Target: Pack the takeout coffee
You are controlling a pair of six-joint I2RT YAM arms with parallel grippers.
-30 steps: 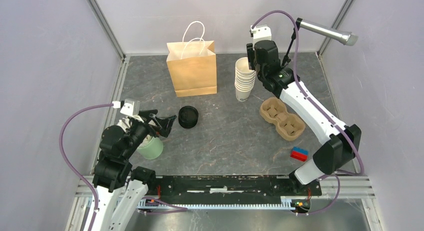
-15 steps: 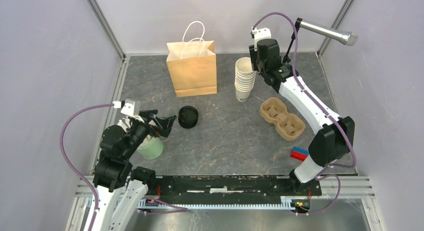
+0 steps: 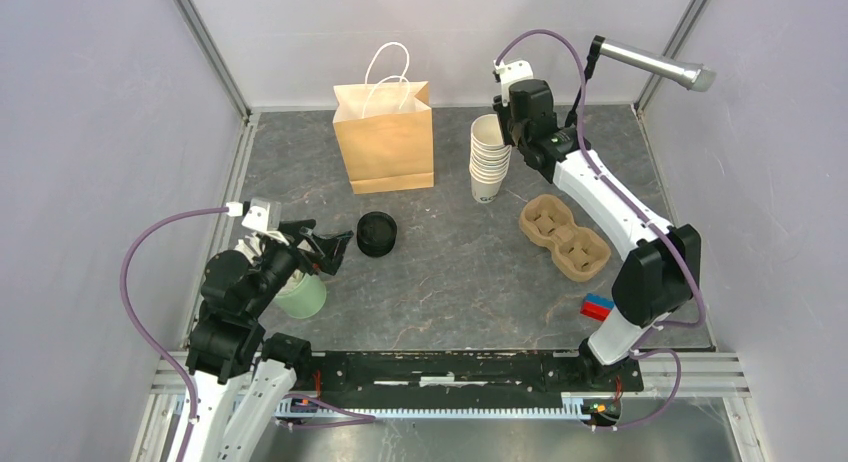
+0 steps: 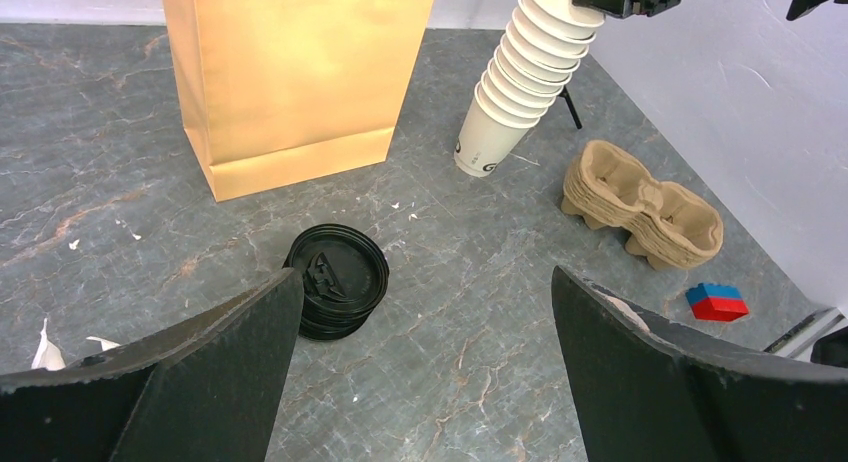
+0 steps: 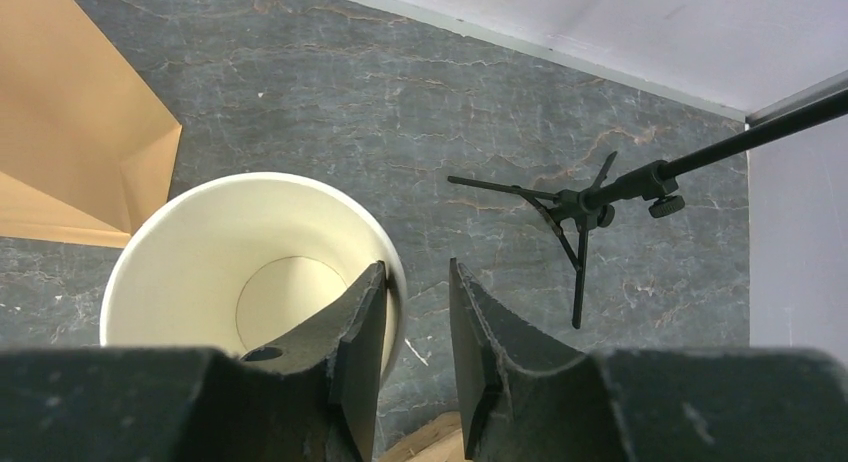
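No lidded coffee cup shows in any view. A tall stack of lidless cream cups (image 3: 488, 162) stands at the back, also in the left wrist view (image 4: 520, 72). My right gripper (image 3: 508, 130) hangs over its top cup (image 5: 200, 242). The jaws straddle the cup's right rim, one finger inside and one outside, narrowly open (image 5: 415, 272), with a gap left beside the rim. A pile of black lids (image 3: 377, 233) lies mid-table, also in the left wrist view (image 4: 335, 280). My left gripper (image 3: 330, 250) is wide open and empty (image 4: 425, 277), just near-left of the lids.
A brown paper bag (image 3: 385, 142) stands open at the back, left of the stack. A cardboard cup carrier (image 3: 563, 235) lies at the right. A blue and red brick (image 3: 598, 306) lies nearer. A pale green cup (image 3: 303, 298) sits under my left arm. A microphone stand (image 3: 650, 64) is back right.
My right gripper has come down slightly, over the top cup of the stack. The left arm has not moved.
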